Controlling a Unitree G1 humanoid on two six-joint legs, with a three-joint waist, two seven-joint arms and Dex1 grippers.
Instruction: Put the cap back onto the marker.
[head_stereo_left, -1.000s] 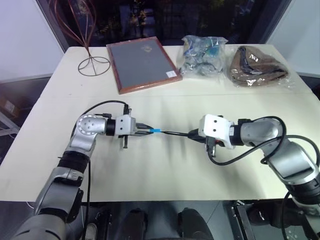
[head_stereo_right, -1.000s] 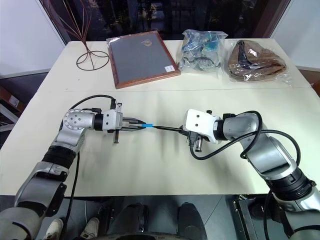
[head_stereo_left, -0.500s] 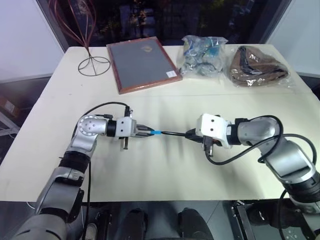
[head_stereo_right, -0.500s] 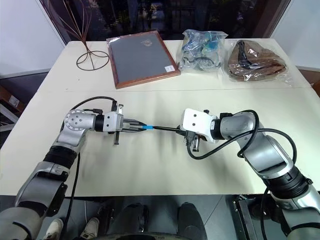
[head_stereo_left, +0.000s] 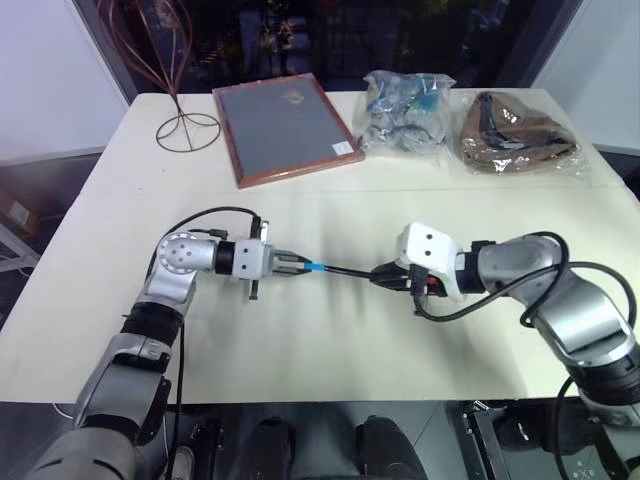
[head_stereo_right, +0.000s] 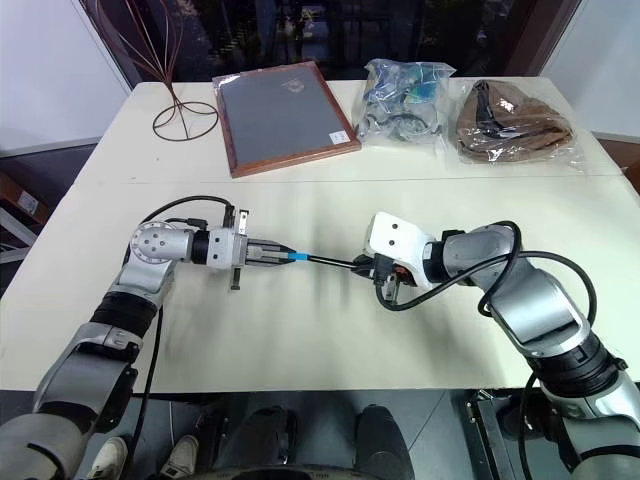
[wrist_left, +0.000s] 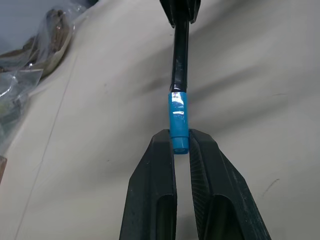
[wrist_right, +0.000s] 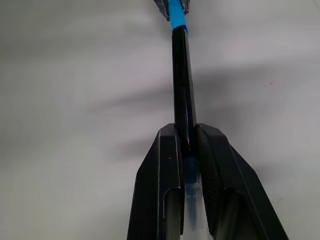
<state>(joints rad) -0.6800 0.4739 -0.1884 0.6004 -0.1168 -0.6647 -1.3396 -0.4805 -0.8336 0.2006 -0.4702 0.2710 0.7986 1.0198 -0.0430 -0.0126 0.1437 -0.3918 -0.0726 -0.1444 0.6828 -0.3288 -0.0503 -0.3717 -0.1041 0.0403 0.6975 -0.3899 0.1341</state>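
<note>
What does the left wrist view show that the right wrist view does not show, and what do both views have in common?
Left wrist view: the left gripper shut on the blue cap, with plastic bags lying at the table's far edge. Right wrist view: the right gripper shut on the black marker. Both: the cap meeting the marker's end in one straight line above the pale table, with the opposite gripper's fingertips at the far end.

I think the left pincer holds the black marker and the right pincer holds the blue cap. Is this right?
No, it is the reverse. The left wrist view shows the left pincer shut on the cap, and the right wrist view shows the right pincer shut on the marker.
</note>
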